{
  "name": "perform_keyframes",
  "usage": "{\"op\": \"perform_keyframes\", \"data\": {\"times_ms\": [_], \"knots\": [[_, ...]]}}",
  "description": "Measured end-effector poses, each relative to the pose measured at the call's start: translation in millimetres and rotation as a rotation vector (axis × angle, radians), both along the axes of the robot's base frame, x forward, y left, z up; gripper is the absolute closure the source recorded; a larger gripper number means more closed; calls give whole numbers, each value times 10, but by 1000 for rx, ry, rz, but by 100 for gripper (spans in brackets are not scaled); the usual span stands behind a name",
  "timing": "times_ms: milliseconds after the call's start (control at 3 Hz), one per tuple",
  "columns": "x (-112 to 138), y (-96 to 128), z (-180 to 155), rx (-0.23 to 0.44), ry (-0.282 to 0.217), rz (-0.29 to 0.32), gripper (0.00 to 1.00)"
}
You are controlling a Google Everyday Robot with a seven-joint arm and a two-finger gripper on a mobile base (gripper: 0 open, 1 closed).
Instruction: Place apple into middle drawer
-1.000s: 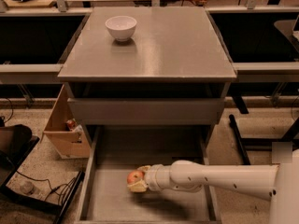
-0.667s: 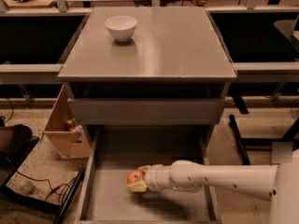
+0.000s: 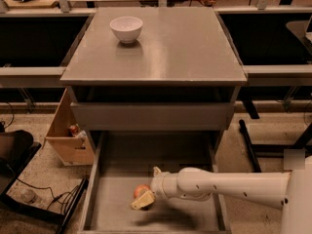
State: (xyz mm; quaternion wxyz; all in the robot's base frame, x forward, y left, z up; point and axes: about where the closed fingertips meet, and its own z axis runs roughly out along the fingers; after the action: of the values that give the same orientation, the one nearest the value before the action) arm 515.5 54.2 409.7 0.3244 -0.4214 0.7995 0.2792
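The middle drawer point(image 3: 127, 162) is pulled out wide below the cabinet, showing its flat grey floor and thin side walls. My white arm reaches in from the right. My gripper point(image 3: 143, 197) is over the front left part of the drawer floor, open beside the apple point(image 3: 140, 189). The apple is small, red-orange and partly covered by a tan finger pad point(image 3: 143, 201). It rests on the floor and casts a shadow below.
A white bowl point(image 3: 126, 29) stands at the back left of the grey cabinet top point(image 3: 185, 48). A shut drawer front panel point(image 3: 151, 116) lies above the open drawer. A cardboard box point(image 3: 66, 135) and cables point(image 3: 44, 196) are on the floor at the left.
The gripper has opened and let go of the apple. The gripper and the apple stay at the same spot in the drawer, perhaps a touch lower.
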Motion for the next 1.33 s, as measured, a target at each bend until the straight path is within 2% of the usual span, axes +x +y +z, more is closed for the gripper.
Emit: {"op": "perform_keyframes", "data": {"times_ms": [333, 667, 1000, 1333], "knots": [[0, 0, 0, 0, 0, 0, 0], [-130, -128, 300, 33, -25, 24, 0], [-362, -374, 866, 5, -55, 55, 0], [-579, -723, 1698, -82, -78, 61, 0]]}}
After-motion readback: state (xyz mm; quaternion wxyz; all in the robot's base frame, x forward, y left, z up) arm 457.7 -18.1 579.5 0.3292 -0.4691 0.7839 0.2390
